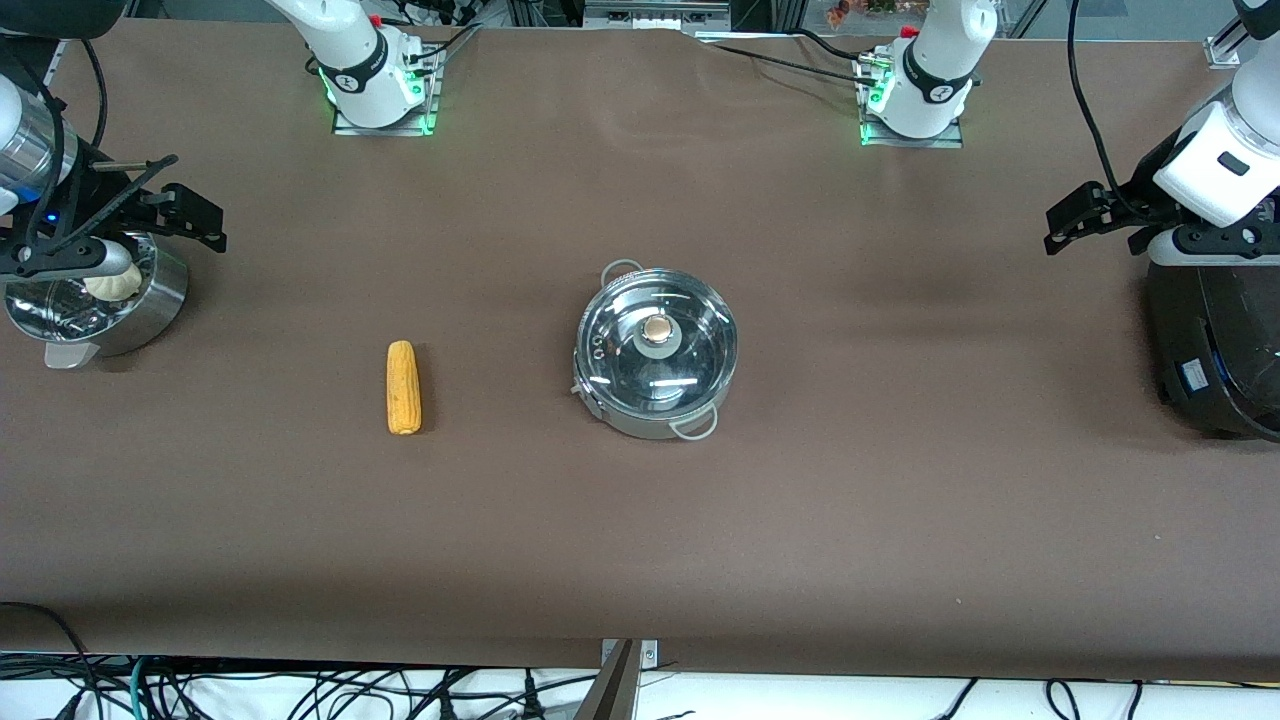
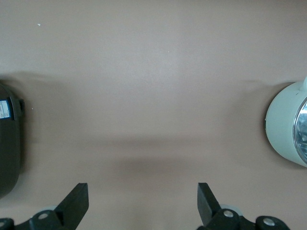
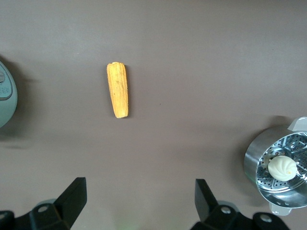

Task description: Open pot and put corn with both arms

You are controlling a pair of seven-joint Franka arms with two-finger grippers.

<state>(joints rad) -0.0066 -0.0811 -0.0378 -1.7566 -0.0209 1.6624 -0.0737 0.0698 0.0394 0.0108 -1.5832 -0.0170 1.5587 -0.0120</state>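
- The corn lies on the brown table nearest the front camera, well apart from the pot and toward the right arm's end. It is a yellow-orange cob, cylindrical with one tapered end, lying lengthwise toward the camera. It looks stiff and light, with a bumpy skin that should grip well; I judge the best hold is across its middle, fingers closing on the long sides.
- The pot sits about mid-table, a touch farther from the camera than the corn. It is shallow, round and pale mint, with two wire loop handles and a clear glass lid still on.
- The lid looks fragile and slick, so the copper-coloured knob at its centre is probably the only sound place to pinch; a straight lift should keep it from sliding off the rim.
- The right gripper hangs over the table beside the steamer bowl holding a white bun; its fingers stand wide apart and empty.
- The left gripper hangs beside the black cooker at the left arm's end, fingers likewise spread wide, holding nothing.
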